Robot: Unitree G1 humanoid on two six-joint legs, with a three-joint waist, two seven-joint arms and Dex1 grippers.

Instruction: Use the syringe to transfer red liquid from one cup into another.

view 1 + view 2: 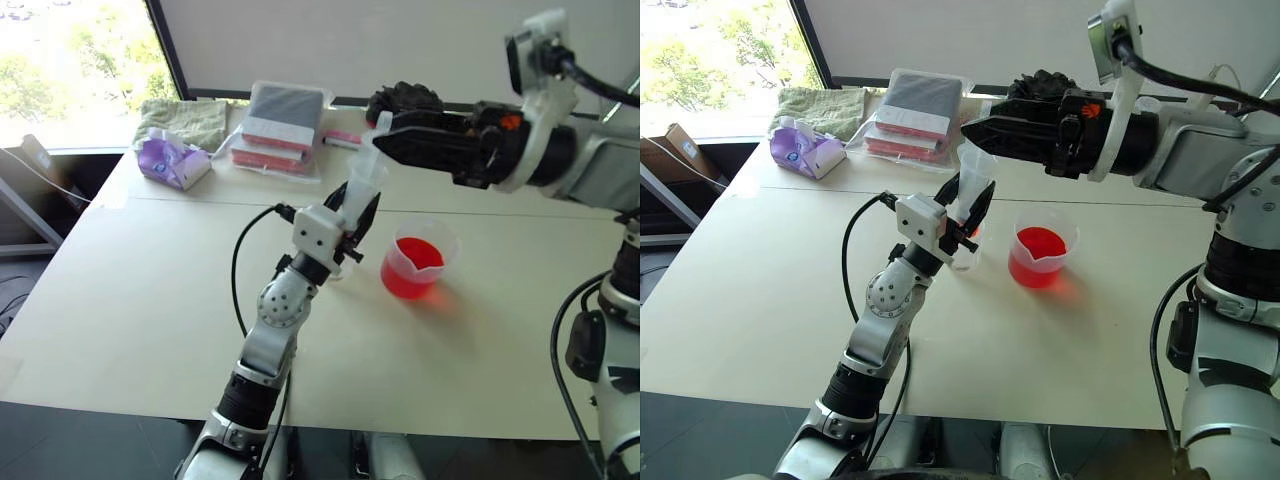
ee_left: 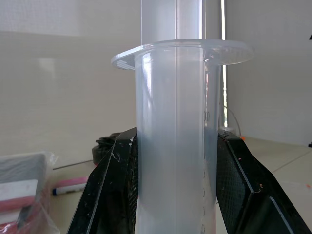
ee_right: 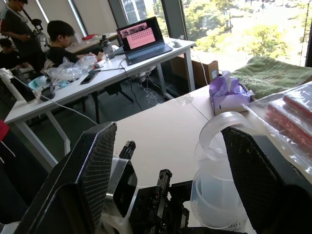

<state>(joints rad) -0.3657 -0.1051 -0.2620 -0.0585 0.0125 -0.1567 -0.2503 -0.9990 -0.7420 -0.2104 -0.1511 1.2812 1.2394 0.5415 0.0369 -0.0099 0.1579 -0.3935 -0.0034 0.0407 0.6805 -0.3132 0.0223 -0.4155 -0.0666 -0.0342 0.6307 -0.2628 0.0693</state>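
Note:
My left gripper stands over the middle of the table, shut on the barrel of the clear syringe, which it holds upright. In the left wrist view the barrel fills the gap between the two black fingers. My right gripper reaches in level from the right, open, its fingers wide apart on either side of the white plunger top. The spouted beaker with the red liquid stands on the table just right of the left gripper. A small clear cup sits low behind that gripper, mostly hidden.
At the back of the pale table lie a purple tissue pack, a green towel, bagged pink-and-grey packets, a pink marker and a black object. A black cable loops beside the left arm. People sit at desks beyond.

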